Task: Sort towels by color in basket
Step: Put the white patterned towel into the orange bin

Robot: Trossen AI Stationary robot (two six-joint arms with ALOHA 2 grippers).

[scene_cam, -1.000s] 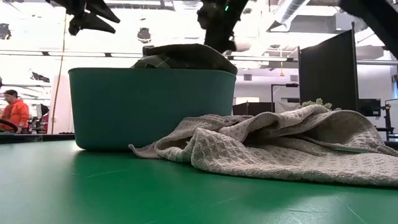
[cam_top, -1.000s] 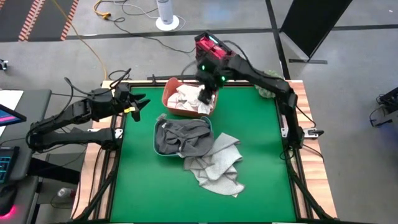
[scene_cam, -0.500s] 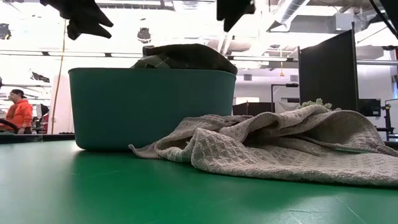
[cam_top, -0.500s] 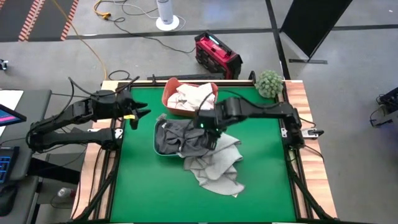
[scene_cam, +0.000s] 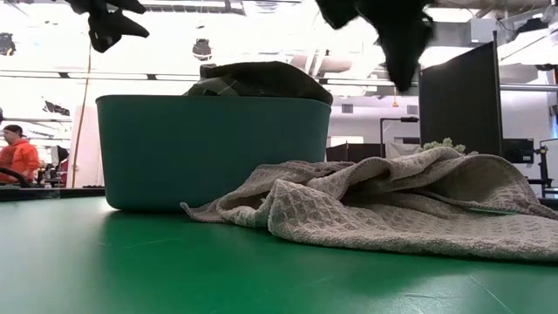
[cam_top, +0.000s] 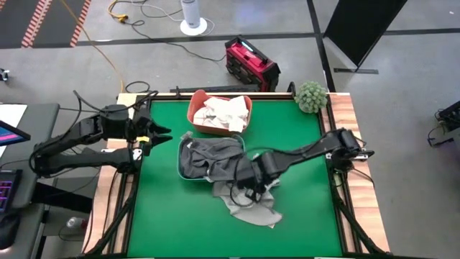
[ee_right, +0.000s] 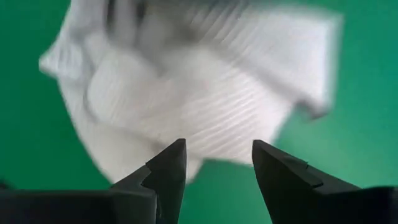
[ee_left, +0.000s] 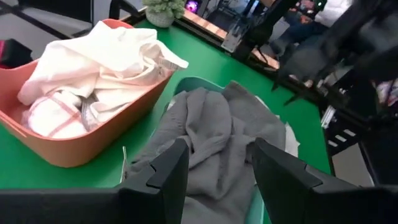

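One light grey towel (cam_top: 248, 198), sprawled roughly diagonally, right pincer (cam_top: 253, 188) above

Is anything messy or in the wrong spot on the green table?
Yes. A light grey towel lies crumpled on the green table beside the teal tub, not in any tub. Dark grey towels also bulge over that tub's rim.

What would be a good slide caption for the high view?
Right tool open above light grey towels beside the teal tub; left tool waits at the table edge.
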